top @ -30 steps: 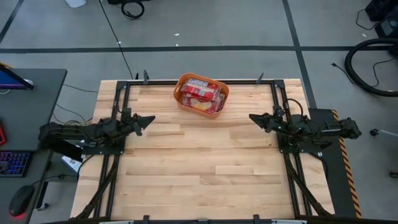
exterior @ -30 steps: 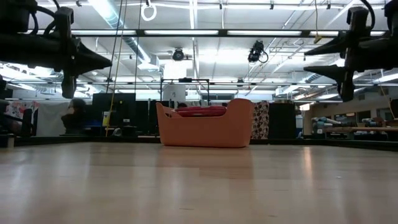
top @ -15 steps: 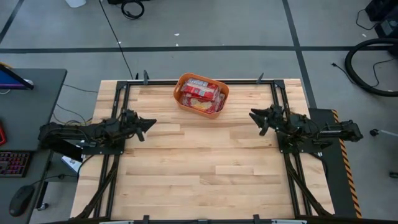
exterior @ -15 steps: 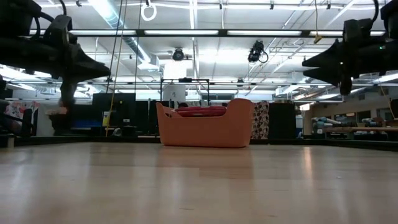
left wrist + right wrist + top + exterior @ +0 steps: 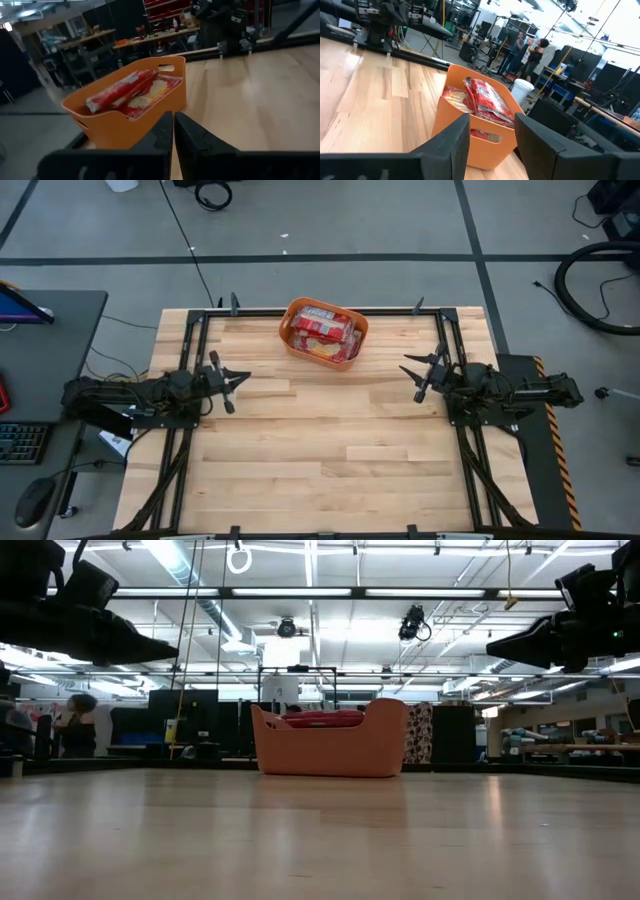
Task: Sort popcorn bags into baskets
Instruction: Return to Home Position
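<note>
Sitting near the far edge of the pale wooden plank table [image 5: 320, 440], the orange rounded-rectangular plastic tub [image 5: 330, 750] held the flat red popcorn bags [image 5: 322, 330]. The wrist views showed the fingers: the left gripper [image 5: 173, 119] was pressed closed on nothing, and the right gripper [image 5: 491, 120] was spread wide and empty. Since a second before, both wrists had rolled and sunk slightly. The tub and bags had stayed put.

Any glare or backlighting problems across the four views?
Low view: the ceiling strip lights backlight the left gripper and right gripper into silhouettes, and the table shows a sheen in front of the orange tub. Right wrist view: the room's ceiling is blown out bright. Left wrist view: the popcorn bags are evenly lit. High view: even light, faint shadows.
</note>
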